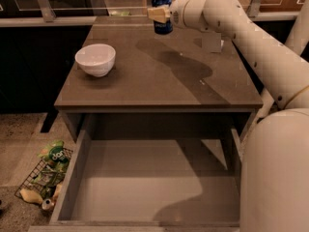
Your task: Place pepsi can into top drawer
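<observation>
The pepsi can [162, 14], dark blue with a silver top, is held in the air over the far edge of the table [145, 81]. My gripper [160, 13] is shut on the can, with one cream finger across its side. The arm reaches in from the right. The top drawer [145, 187] is pulled open below the table's front edge. Its flat grey-brown floor is bare, with the arm's shadow on its right side.
A white bowl [95, 58] sits on the left of the table. A pale object [211, 41] stands partly hidden behind the arm at the back right. A wire basket of litter [43, 178] lies on the floor left of the drawer.
</observation>
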`<state>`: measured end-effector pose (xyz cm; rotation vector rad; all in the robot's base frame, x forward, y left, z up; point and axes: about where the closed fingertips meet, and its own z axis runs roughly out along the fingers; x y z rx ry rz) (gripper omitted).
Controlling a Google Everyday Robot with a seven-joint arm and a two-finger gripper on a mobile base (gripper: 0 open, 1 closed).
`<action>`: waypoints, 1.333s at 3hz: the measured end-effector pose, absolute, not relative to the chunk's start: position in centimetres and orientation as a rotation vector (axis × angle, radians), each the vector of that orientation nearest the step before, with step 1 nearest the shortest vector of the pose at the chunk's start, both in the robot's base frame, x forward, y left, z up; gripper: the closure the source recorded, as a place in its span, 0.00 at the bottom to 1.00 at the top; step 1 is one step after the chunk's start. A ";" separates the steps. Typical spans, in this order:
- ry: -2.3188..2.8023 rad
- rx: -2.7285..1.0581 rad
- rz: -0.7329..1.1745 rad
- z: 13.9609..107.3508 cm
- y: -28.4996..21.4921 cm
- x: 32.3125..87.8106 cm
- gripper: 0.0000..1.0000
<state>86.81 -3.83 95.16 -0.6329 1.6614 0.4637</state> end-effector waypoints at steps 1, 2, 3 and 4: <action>1.663 -0.631 0.424 96.8 -4.9 83.4 1.00; 1.655 -0.623 0.403 98.1 -6.0 80.1 1.00; 1.631 -0.612 0.397 99.5 -7.4 76.0 1.00; 1.612 -0.545 0.382 100.6 -10.9 69.8 1.00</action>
